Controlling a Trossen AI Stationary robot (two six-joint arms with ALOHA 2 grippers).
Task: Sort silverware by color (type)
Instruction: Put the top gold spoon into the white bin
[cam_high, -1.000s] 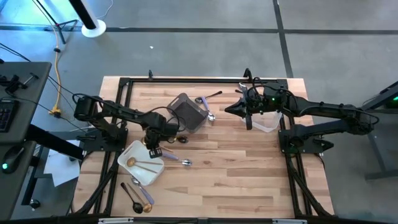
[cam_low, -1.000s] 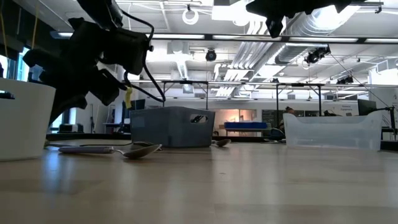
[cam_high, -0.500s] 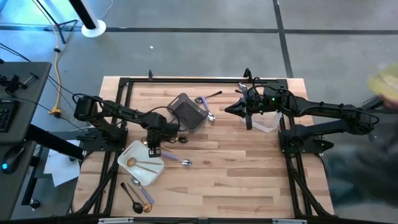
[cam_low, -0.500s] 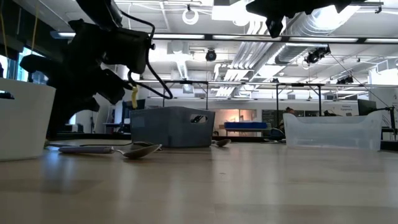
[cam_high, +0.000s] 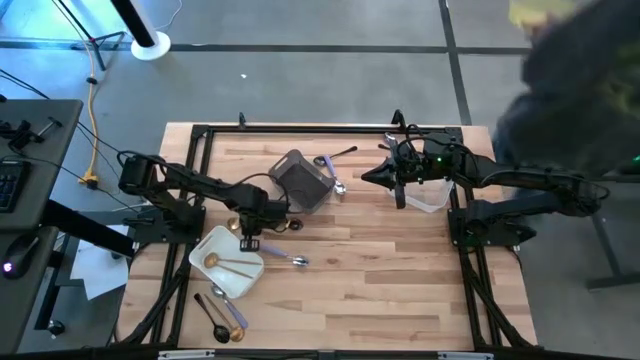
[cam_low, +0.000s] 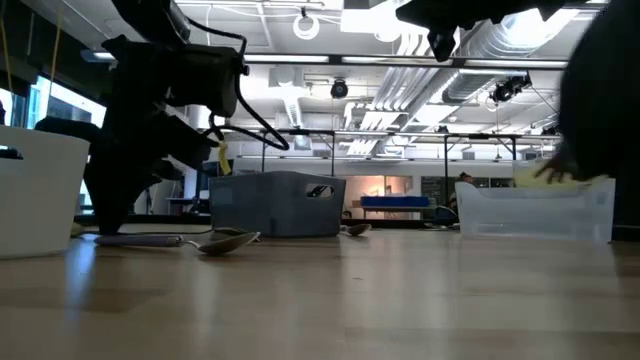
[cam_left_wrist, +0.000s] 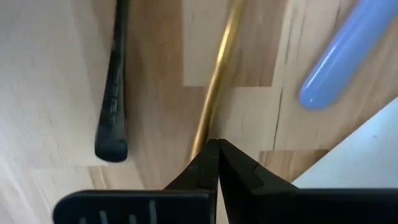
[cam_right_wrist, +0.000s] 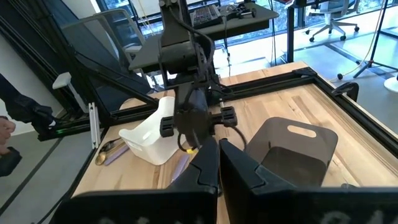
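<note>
- Gold, thin and straight, the slim gold utensil handle (cam_left_wrist: 219, 74) lies on the pale wooden table (cam_high: 380, 270), just beside the white plastic tray (cam_high: 216, 245); a black utensil handle (cam_left_wrist: 114, 87) and a lilac handle (cam_left_wrist: 348, 56) lie near it on either side.
- The left gripper (cam_left_wrist: 213, 149) stands directly over the end of this gold handle with its fingers pressed together; I cannot tell if the tips touch the handle or clamp it.
- The rest of the silverware is spread out: 2 gold pieces (cam_high: 228, 264) in the white tray, a lilac-handled spoon (cam_high: 283, 259) beside it, some dark and gold pieces (cam_high: 222, 318) near the front edge, and a few just to the right of the grey plastic bin (cam_high: 301, 180).
- I judge that the step in hand is picking the gold piece for the tray.
- The next move probably needs the fingers to open, straddle the thin handle and close low on the wood.
- The right gripper (cam_right_wrist: 213, 163) waits with closed fingers, raised over the clear plastic tub (cam_high: 428, 196).
- A person (cam_high: 570, 90) is near the table's right far corner.
</note>
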